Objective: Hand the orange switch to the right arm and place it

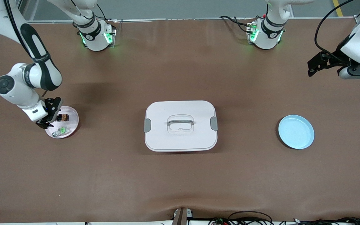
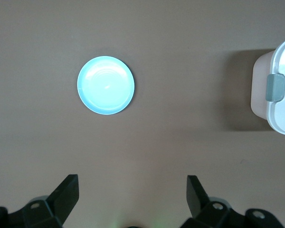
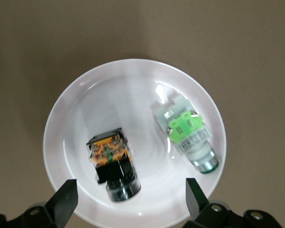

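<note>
Brown matte desk (image 1: 180, 181), two arms. Right gripper (image 3: 130, 197), fingers apart and empty, hovers over the small black-and-orange switch (image 3: 111, 161), which lies in the pale pink round plate (image 3: 133, 71) (placement apparently done). Left gripper (image 2: 133, 197), fingers apart, waits above the desk near the light blue round plate (image 2: 105, 85).

I had even, fairly bright overhead light on the brown table (image 1: 180, 175), with soft shadows pooled under the white lidded box (image 1: 180, 125) and beside the blue plate (image 1: 296, 131). In the right wrist view, glare streaked the pink plate (image 3: 133, 90) and the orange switch (image 3: 111, 159) looked slightly soft. The left wrist view was dimmer, the blue plate washed pale at its centre, and a broad grey shadow lay beside the box.
</note>
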{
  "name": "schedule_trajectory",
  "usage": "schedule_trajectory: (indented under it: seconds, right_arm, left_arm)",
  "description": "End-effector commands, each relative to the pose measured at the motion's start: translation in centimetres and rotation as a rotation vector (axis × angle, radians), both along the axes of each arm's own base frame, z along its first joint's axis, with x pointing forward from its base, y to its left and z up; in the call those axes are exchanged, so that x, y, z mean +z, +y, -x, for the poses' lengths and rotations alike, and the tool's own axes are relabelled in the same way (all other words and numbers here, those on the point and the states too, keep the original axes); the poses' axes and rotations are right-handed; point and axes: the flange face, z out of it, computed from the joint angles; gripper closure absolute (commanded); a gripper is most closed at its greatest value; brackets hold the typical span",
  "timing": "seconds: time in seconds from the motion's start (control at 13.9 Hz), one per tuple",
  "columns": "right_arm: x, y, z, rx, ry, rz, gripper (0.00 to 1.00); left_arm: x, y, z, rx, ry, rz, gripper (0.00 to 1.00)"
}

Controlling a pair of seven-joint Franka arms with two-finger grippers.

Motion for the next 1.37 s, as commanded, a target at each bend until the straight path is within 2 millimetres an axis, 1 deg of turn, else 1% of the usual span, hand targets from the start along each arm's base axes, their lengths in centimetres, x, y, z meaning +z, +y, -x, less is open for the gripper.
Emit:
schedule_trajectory:
  seconds: [0.0,0.14,0.29,0.36,0.5,0.65,0.79,0.94,1.01,1.15,1.3]
  right_arm:
    - [5.8,0.3,-0.1,-0.023,0.035,0.004,0.0]
    - [9.0,1.7,-0.4,-0.093,0.08,0.008,0.0]
    - [12.7,3.9,-0.2,-0.165,0.102,0.016,0.0]
    - [14.4,4.7,0.4,-0.24,0.127,0.019,0.0]
    - [18.0,7.9,1.8,-0.362,0.156,0.025,0.0]
    - [20.6,10.2,3.2,-0.47,0.166,0.044,0.0]
    - [22.6,12.1,4.3,-0.583,0.153,0.056,0.0]
    - [24.2,12.9,4.9,-0.738,0.148,0.058,0.0]
    - [25.5,13.1,5.1,-0.819,0.158,0.029,0.0]
    - [28.3,12.8,4.9,-0.946,0.163,0.021,0.0]
    - [30.4,12.6,4.7,-0.994,0.154,0.022,0.0]
  left_arm:
    - [0.6,0.2,0.3,0.006,-0.001,0.016,0.0]
    - [0.7,0.3,0.3,0.009,-0.002,0.016,0.0]
    - [0.7,0.0,0.3,0.004,-0.007,0.017,0.0]
    - [0.6,0.0,0.1,0.004,-0.008,0.017,0.0]
    - [0.6,0.1,0.1,0.003,-0.008,0.017,0.0]
    - [0.4,-0.1,0.0,-0.006,-0.004,0.011,0.0]
    - [0.2,0.0,0.0,-0.009,0.0,0.009,0.0]
    - [0.3,0.2,0.0,-0.011,0.0,0.009,0.0]
    - [0.2,0.2,0.0,-0.009,0.006,0.009,0.0]
    - [0.3,0.3,0.1,-0.009,0.011,0.008,0.0]
    - [0.3,0.3,0.2,-0.009,0.014,0.009,0.0]
